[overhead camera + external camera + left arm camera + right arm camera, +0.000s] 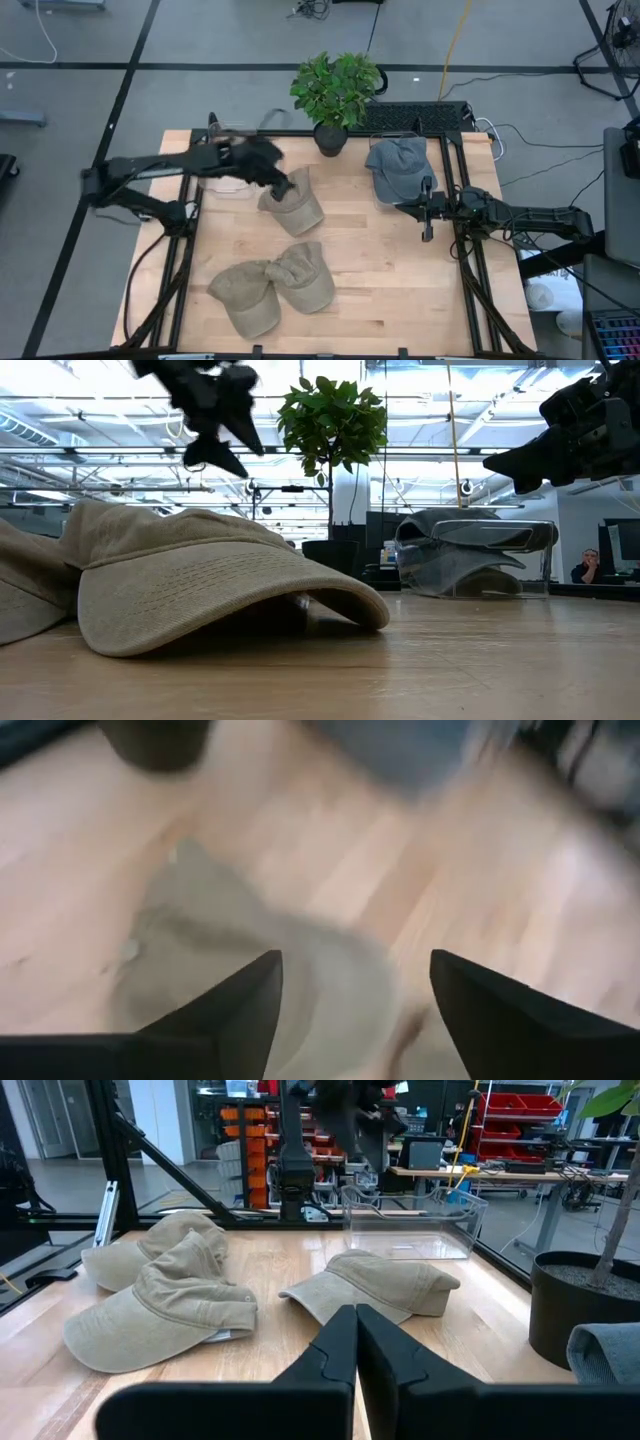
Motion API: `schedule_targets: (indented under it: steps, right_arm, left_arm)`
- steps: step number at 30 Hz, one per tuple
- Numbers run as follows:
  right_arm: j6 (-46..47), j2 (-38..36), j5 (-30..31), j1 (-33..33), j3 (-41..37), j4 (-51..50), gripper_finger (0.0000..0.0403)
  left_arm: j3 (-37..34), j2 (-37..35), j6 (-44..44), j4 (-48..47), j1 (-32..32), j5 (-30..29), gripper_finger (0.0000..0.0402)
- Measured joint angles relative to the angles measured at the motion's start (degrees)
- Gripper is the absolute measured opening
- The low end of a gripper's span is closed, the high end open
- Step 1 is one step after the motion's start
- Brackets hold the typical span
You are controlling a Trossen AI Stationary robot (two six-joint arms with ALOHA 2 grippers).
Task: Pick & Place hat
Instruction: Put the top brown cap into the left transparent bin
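Left claw (284, 186) fingers apart above a tan hat (296, 203) on the bench (380, 270), right claw (426, 210) fingers together beside a grey hat (398, 165), potted plant (334, 92) behind.

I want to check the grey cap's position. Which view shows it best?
The high view: the grey cap lies whole beside the potted plant, ahead of the right tool. The low view shows it sideways, farther off; the right wrist view catches only an edge; the left wrist view blurs it.

Two hats (272, 288) at the table's (400, 300) front, one hat (296, 205) mid-table, plant (334, 92) behind.
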Motion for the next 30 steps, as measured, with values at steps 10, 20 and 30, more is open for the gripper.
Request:
schedule_targets:
  steps: [10,20,30]
  right_arm:
    - [0.0,0.0,0.0,0.0,0.0,-0.01,0.0]
    - [0.0,-0.01,0.0,0.0,0.0,0.0,0.0]
    - [0.0,-0.01,0.0,0.0,0.0,-0.01,0.0]
  left_arm:
    - [18.81,22.94,16.75,-25.44,-2.21,-1.5,0.0255]
    - [18.81,31.63,20.05,-26.07,0.74,-0.29,0.0255]
    - [18.5,32.42,19.92,-20.5,0.28,-0.47,0.0264]
